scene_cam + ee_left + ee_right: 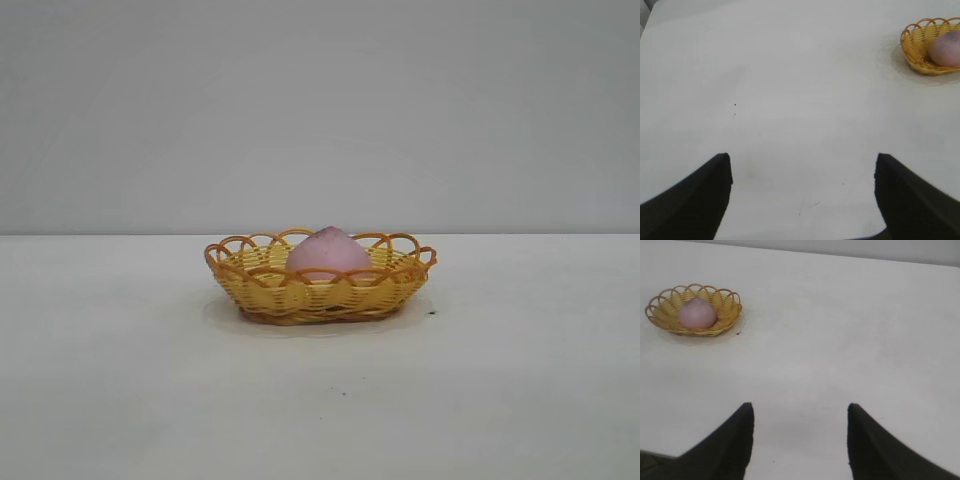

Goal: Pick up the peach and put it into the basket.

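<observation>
Now one peach (pixel 328 254) sits inside the one basket (pixel 262 285) on the white table (pixel 120 380). Two grippers hover well apart from it: left gripper (pixel 802 172) and right gripper (pixel 800 420), both spread and empty.

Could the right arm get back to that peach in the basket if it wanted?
Probably yes. The peach sits uncovered in the shallow basket, and only bare table lies between it and the right end effector, which is open and empty.
</observation>
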